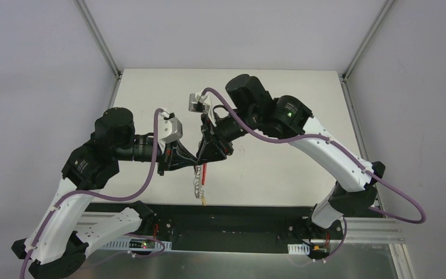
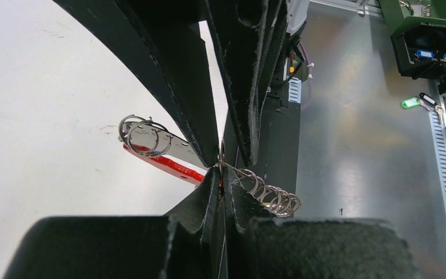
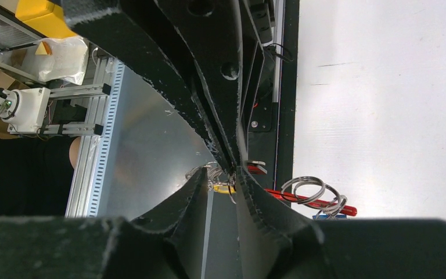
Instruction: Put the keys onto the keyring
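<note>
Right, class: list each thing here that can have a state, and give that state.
Left gripper: shut on the keyring.
Right gripper: closing on the keyring.
Keyring: held up, dangling from the left gripper.
Red strap: hanging down with the keyring.

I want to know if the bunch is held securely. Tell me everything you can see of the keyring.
The keyring is a chain of thin silver wire rings with a curved red strap, a flat silver piece lying along the strap, and a small yellowish tag at its loose end. It trails toward the near table edge from the point where the left gripper and right gripper meet tip to tip. Only the left appears shut on it, the right is still closing, and nothing else visibly touches it.
</note>
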Controlling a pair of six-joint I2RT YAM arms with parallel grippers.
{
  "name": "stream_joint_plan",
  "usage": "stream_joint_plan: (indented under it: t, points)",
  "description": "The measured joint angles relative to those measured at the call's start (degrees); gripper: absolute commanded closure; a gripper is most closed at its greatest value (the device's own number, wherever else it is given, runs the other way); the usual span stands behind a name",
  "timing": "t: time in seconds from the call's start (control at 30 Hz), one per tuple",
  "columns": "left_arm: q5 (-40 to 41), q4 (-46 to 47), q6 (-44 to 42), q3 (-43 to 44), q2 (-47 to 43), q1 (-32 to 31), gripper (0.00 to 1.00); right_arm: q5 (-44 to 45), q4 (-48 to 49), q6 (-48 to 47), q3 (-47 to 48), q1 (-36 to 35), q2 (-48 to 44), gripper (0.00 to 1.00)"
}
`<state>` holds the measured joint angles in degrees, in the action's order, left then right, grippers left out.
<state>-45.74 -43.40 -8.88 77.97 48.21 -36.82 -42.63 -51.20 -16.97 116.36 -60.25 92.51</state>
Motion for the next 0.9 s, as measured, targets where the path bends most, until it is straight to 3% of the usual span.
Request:
stream_joint_plan:
  t: [0.23, 0.43, 0.5, 0.73, 0.9]
  points:
    - [0.81, 0.00, -0.17, 0.00, -0.37, 0.00, 1.00, 0.33, -0.04, -0.39, 0.00, 0.00, 0.28, 0.79]
    - [1.25, -0.20, -0.17, 0.00, -0.83, 0.00, 1.00, 0.94, -0.11, -0.66, 0.00, -0.28, 0.81, 0.91]
    - [1.33, -0.44, -0.17, 0.00, -1.05, 0.00, 1.00, 1.25, -0.13, -0.70, 0.00, -0.46, 0.92, 1.00]
    - [1.29, -1.46, -0.15, -0.02, -1.18, 0.00, 1.00, 2.84, -0.24, -1.40, -0.07, -1.62, 0.94, 1.00]
    - [1.25, -1.57, -0.68, -0.76, -2.25, 0.00, 0.78, 4.00, 3.80, -1.09, -4.48, -2.12, -1.40, 1.00]
